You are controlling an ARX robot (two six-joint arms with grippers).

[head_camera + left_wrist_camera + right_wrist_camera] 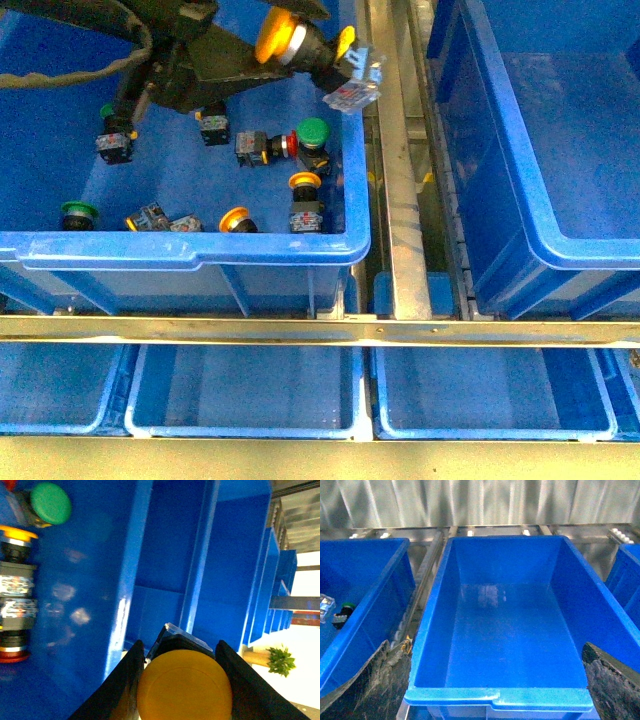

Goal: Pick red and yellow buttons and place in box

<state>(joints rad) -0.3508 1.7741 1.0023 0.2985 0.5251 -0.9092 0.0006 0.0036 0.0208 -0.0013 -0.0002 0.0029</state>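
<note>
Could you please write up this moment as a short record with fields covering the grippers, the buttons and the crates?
left gripper: shut on a yellow button, near the right wall of the source crate
right gripper: open, holding nothing, facing the box
box: to the right of the source crate; no buttons seen inside
in source crate: two yellow-capped buttons, one red button, several green-capped switches
step: held button not yet released into the box
</note>
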